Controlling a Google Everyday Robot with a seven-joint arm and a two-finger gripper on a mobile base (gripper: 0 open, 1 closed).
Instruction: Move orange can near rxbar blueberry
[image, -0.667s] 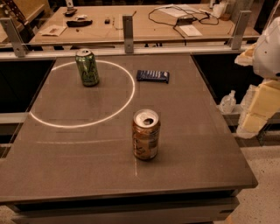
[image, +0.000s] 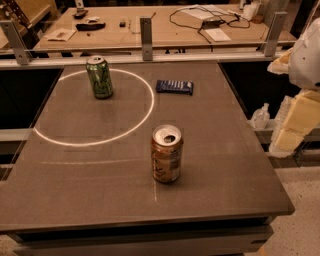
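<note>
You are looking at the orange-brown aluminium drink can (image: 166, 154) with the silver top, which is standing upright on the dark grey tabletop (image: 75, 190). It is sitting in the near half, a little right of the middle and well back from the near edge. The can is resting just outside the near-right arc of a thin pale ring (image: 153, 102) marked on the surface.

The small flat snack bar in the dark blue wrapper (image: 174, 86) is lying flat toward the far edge, just right of that ring and well apart from the orange can. A green drink can (image: 99, 77) is standing upright inside the ring, toward the far-left corner.

The robot's cream-coloured hand (image: 297, 125) is hanging beyond the right edge of the tabletop, level with the middle of that edge, and it is touching none of these things. It is fully open and is not holding anything.
</note>
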